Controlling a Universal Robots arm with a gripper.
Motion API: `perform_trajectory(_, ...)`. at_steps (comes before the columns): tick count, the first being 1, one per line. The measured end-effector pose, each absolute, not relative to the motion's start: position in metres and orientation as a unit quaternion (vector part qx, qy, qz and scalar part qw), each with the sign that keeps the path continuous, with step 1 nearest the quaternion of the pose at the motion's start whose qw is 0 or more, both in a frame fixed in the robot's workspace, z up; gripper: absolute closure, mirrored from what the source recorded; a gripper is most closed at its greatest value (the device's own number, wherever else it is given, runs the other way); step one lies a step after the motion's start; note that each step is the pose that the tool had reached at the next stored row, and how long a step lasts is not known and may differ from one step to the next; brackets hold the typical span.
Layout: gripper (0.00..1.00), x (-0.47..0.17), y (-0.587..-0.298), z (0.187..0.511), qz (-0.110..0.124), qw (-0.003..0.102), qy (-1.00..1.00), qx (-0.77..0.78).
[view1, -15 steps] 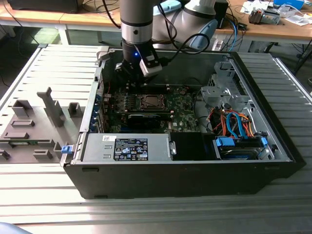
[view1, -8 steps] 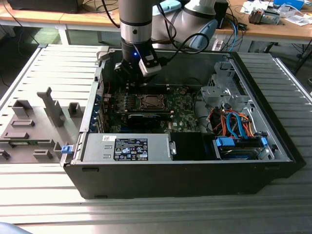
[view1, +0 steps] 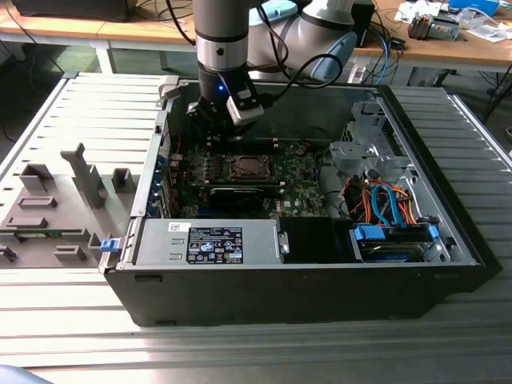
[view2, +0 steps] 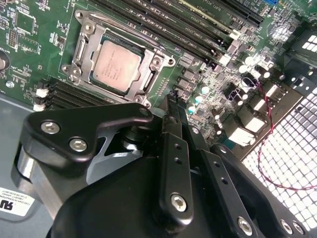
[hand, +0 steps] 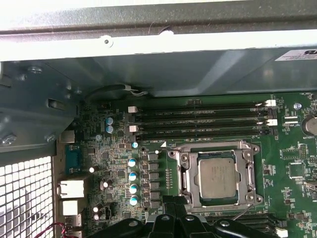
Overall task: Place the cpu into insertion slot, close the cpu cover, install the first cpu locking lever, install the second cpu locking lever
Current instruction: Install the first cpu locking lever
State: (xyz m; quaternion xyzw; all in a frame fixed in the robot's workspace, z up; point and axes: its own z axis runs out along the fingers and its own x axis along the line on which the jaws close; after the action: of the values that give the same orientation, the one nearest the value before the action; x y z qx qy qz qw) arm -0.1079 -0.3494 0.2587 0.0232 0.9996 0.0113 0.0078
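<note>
The cpu (view2: pixel 116 62) (hand: pixel 218 178), a silver-grey square chip, lies flat in its socket on the green board. The cpu cover (view2: pixel 131 42) (hand: pixel 190 171) lies down around it as a silvery frame. The insertion slot sits under both and is hidden by them. Thin metal levers run along two sides of the frame; I cannot tell whether they are latched. My gripper (view2: pixel 172 99) (hand: pixel 172 199) hovers just beside one corner of the socket, apart from it, fingers shut with nothing between them. In the exterior view the gripper (view1: pixel 214 118) hangs inside the open case, behind the socket (view1: pixel 248 166).
Long black memory slots (hand: pixel 198 119) (view2: pixel 148 25) flank the socket. The case wall (hand: pixel 148 64) and perforated back panel (view2: pixel 292 148) stand close by. A black graphics card (view1: pixel 240 192), a power supply (view1: pixel 208 240) and cabled drive cage (view1: pixel 384 200) fill the case. Grey fixtures (view1: pixel 56 208) stand on the exterior view's left.
</note>
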Motion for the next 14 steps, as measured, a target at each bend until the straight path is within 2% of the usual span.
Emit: perform_trajectory(14,0.89,-0.1101,-0.3493,0.2602,0.013,0.008,1.0,0.023)
